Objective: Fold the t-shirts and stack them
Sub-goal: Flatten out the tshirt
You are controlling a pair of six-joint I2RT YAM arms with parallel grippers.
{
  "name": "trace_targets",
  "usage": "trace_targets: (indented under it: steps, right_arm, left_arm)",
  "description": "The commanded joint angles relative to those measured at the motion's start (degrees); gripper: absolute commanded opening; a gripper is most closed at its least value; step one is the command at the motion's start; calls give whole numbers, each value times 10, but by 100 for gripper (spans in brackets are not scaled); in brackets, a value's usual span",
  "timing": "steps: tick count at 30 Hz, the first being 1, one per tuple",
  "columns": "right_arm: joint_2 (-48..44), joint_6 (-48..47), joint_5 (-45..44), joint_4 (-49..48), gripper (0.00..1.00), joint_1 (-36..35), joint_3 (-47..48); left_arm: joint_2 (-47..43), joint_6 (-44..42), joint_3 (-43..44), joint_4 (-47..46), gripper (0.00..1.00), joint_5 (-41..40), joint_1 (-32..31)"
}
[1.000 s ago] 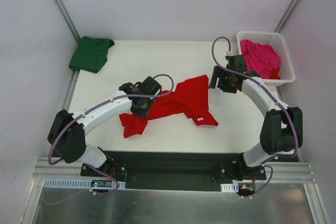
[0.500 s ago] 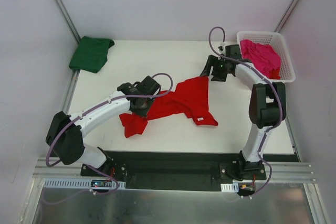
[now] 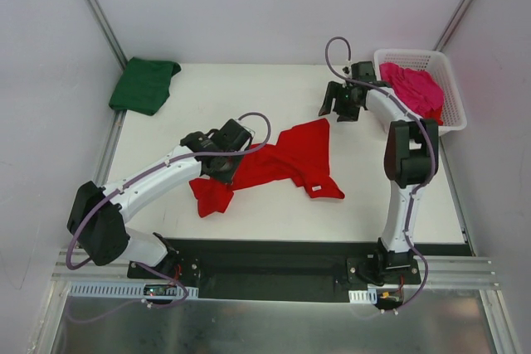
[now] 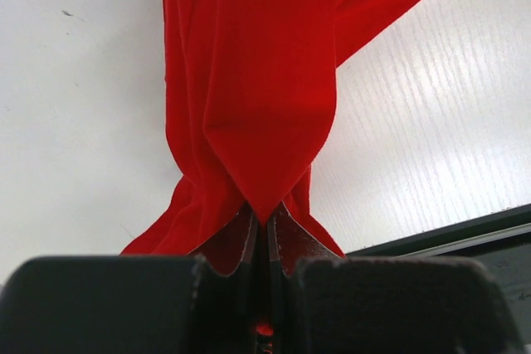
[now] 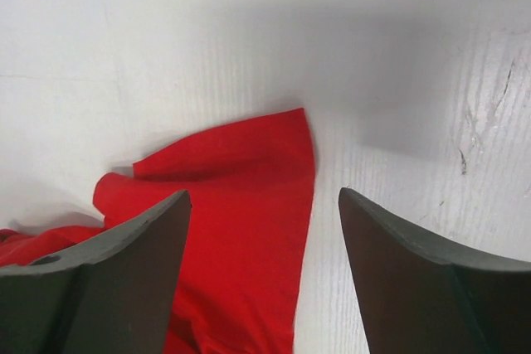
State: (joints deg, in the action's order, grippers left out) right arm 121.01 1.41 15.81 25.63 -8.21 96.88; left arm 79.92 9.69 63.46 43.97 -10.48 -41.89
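The left tool (image 4: 265,225) clamps a fold of the red t-shirt (image 3: 290,155) on the bench (image 3: 249,93); the right tool (image 5: 261,213) hangs wide open, empty, above its corner.

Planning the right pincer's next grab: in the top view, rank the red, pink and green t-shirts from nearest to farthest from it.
From the right pincer:
1. red t-shirt, its far corner right beside the pincer, mid-table.
2. pink t-shirt, off to the right, in the basket.
3. green t-shirt, at the far-left corner.
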Motion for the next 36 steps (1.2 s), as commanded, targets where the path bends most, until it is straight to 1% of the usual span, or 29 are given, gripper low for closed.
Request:
trace_targets:
  steps: [1, 9, 27, 31, 32, 34, 35, 36]
  right_arm:
    - [19, -11, -25, 43, 76, 3, 40]
    - [48, -10, -12, 68, 76, 3, 61]
    - [82, -1, 95, 49, 72, 4, 66]
    - [87, 3, 104, 44, 65, 3, 66]
    - [88, 3, 104, 45, 60, 3, 67]
    - [90, 3, 104, 43, 54, 3, 67]
    - [90, 1, 105, 44, 45, 4, 66]
    - [91, 2, 106, 43, 39, 4, 65]
  left_arm:
    - [-6, 3, -1, 2, 0, 13, -6]
    - [-6, 2, -1, 1, 0, 9, -6]
    - [-10, 2, -5, 2, 0, 8, -6]
    - [-12, 4, -6, 2, 0, 8, -6]
    - [-12, 3, -6, 2, 0, 9, -6]
    - [-11, 3, -7, 2, 0, 9, -6]
    - [-11, 3, -7, 2, 0, 9, -6]
    - [-11, 3, -7, 2, 0, 9, -6]
